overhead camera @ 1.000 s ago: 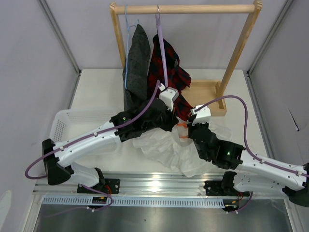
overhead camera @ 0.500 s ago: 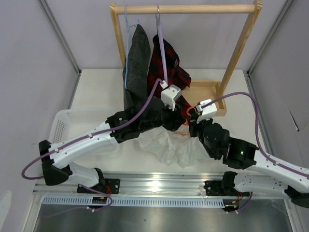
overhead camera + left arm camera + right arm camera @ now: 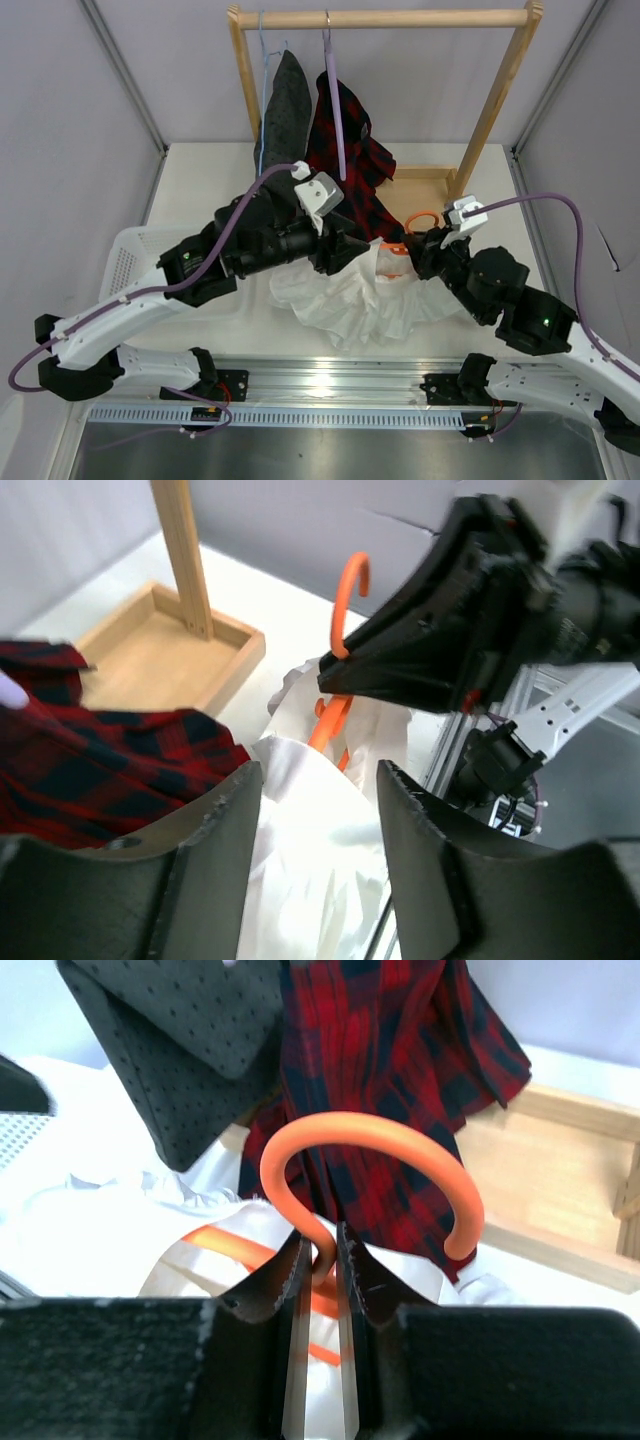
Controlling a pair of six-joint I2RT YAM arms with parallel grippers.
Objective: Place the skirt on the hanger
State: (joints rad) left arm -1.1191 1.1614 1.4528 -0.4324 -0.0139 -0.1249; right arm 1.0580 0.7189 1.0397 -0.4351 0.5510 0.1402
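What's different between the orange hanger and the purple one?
The orange hanger is pinched just below its hook by the right gripper, high over the table; the purple hanger hangs from the wooden rail. The orange hanger is partly tucked into the white skirt; the purple hanger carries the plaid shirt. Both are thin, with hook tops.

The white thin fabric skirt (image 3: 350, 300) is held up over the table (image 3: 200, 170) before the wooden clothes rack (image 3: 390, 18), the thin orange plastic hanger (image 3: 365, 1123) partly inside its far-right end.
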